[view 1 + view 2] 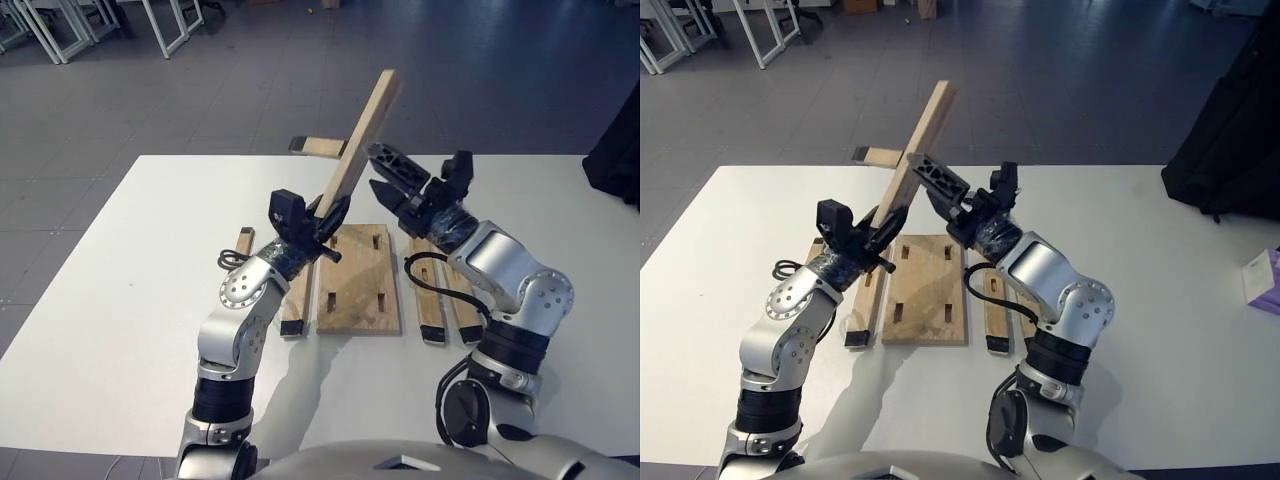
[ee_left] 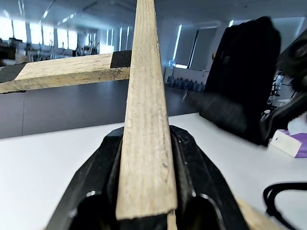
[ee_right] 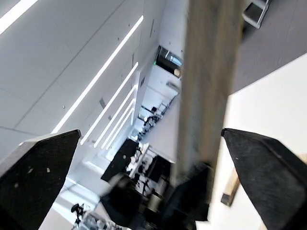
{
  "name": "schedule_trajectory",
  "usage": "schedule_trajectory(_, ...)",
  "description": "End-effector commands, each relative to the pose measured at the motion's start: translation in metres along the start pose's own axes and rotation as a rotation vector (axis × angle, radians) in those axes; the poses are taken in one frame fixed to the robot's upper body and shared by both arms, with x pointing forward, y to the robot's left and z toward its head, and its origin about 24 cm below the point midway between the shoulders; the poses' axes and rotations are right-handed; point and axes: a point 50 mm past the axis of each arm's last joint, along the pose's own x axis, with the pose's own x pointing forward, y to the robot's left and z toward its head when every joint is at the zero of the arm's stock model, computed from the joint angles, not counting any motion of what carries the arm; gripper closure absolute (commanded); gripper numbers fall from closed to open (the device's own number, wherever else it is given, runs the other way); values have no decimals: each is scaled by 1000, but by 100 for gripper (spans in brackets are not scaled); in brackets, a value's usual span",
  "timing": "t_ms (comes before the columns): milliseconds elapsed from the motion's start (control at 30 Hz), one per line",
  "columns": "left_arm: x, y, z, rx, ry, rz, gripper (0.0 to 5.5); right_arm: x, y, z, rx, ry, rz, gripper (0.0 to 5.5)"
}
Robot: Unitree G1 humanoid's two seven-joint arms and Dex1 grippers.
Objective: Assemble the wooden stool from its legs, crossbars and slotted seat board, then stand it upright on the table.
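- Centrally on the white table (image 1: 120, 280) lies the flat rectangular wooden seat board with cut slots (image 1: 358, 282), its long side running near to far.
- Above the board's far left corner, the left gripper (image 1: 331, 214) pinches the lower end of a long pale wooden slat (image 1: 362, 140) between both black fingers.
- That slat is off the table and tilts upward, leaning to the far right, with its free end high above the table's far edge.
- Just right of the slat's middle, the right gripper (image 1: 374, 168) is raised with its fingers (image 3: 41, 177) spread wide.
- From the right wrist view the slat lines up with the gap between those fingers. No contact shows, and I cannot tell whether the slat is actually inside the gap.
- A wooden bar with a dark near end (image 1: 294, 305) lies flat just left of the seat board, partly under the left arm.
- A short wooden piece (image 1: 244, 241) lies further left, apart from that bar.
- Two narrow wooden slats (image 1: 431, 312) lie side by side just right of the board, partly under the right arm.
- From the held slat, off the table, sticks out a wooden piece with a black end (image 1: 318, 147), well apart from the board.
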Motion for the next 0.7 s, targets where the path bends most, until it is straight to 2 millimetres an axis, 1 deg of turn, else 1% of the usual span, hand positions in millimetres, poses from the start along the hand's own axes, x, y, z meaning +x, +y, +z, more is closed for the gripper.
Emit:
schedule_trajectory(33,8,-12,25,50,-79,-75,442,-3,-4,3,-3,23,-65,0)
schedule_trajectory(133,10,-20,30,69,-88,-114,442,-2,-7,5,-15,26,-101,0)
schedule_trajectory(200,9,-23,27,69,-76,-129,442,0,-5,8,-22,24,-91,0)
schedule_trajectory(300,7,-24,21,76,-50,-130,442,4,5,12,-45,35,-58,0)
schedule_trajectory(433,6,-17,15,93,-27,-100,442,8,18,11,-29,51,14,0)
schedule_trajectory(567,6,-21,13,90,-24,-120,442,11,24,11,-12,62,40,0)
schedule_trajectory(700,3,-24,8,88,-3,-135,442,11,25,15,-11,66,42,70)
